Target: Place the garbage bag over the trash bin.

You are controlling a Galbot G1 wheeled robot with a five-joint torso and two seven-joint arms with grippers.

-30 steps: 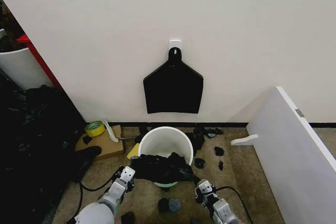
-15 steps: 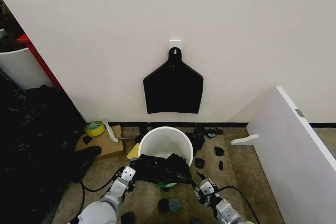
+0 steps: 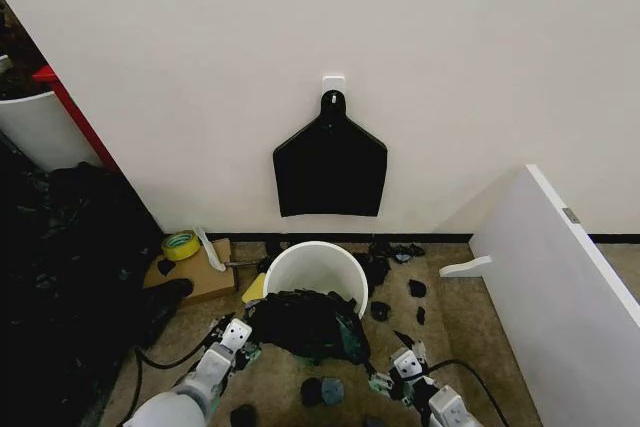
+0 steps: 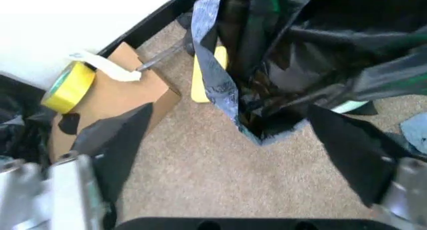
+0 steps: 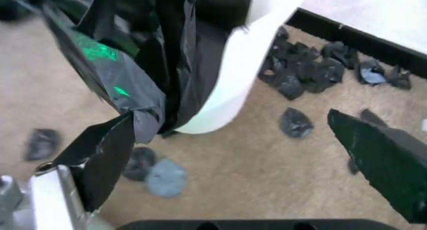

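White wall filled the upper half of the head view, with a flat fan-shaped black object [image 3: 330, 165] hung on it at centre. Below lay tan carpet, with small black scraps [image 3: 414, 288] strewn right of centre and a roll of yellow tape [image 3: 181, 244] on cardboard [image 3: 196, 272] at lower left.

The trash bin [image 3: 316, 270] stood at lower centre against the baseboard. The garbage bag [image 3: 306, 324] lay bunched on its near rim and spilled down the near side; the far rim and pale inside were bare.

Change over the last second: the bag had been stretched wide and flat across the near rim between the two grippers. It had since slumped into a rounder heap, hanging lower on the front wall. Both grippers had risen a little and drawn back from the bin.

Left gripper [image 3: 234, 336], lower left of the bag: fingers [image 4: 110, 140] spread apart, nothing between them, bag edge [image 4: 220, 97] hanging beyond. Right gripper [image 3: 403, 368], lower right: fingers [image 5: 100, 150] likewise apart, a crumpled bag corner [image 5: 143, 121] touching or just beside one finger, not pinched.

Judgement: the bag looked released, not fitted. The mouth was not around the rim, so the task stood largely undone and a fresh grasp on the bag's opening seemed needed.
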